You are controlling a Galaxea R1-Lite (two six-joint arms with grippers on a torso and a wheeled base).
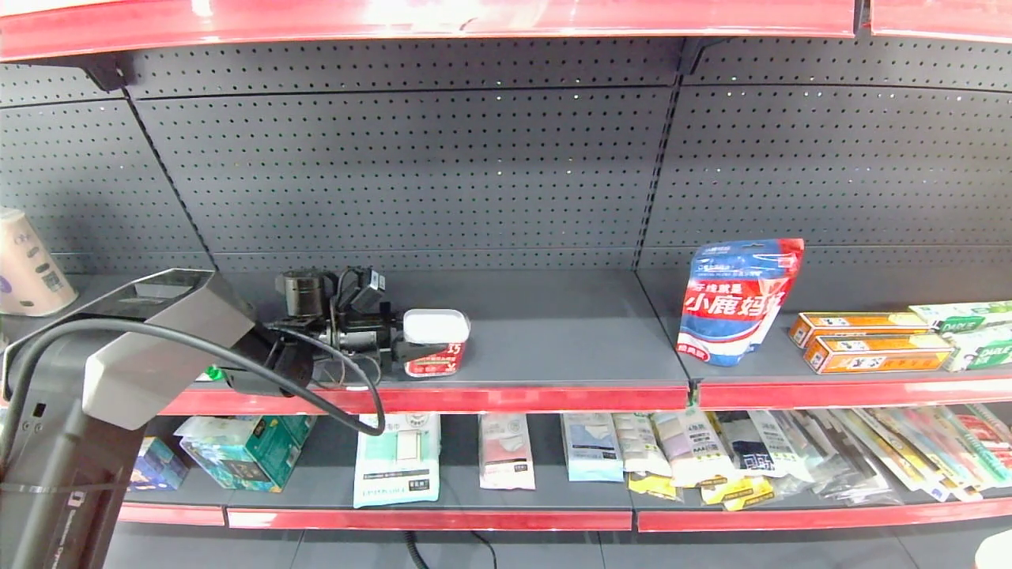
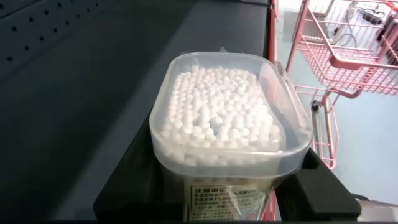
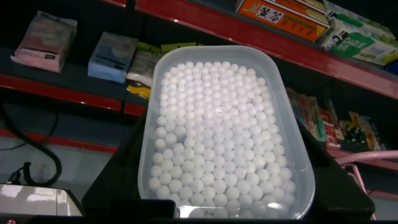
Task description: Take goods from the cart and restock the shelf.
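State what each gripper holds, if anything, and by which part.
The left gripper clamps a swab box by its two long sides; the right gripper clamps a second swab box the same way.

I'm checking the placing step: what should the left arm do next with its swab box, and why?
Probably open the left gripper and back away: its box looks upright and seated on the shelf, just behind the red front edge. The right gripper holds a second box to place next.
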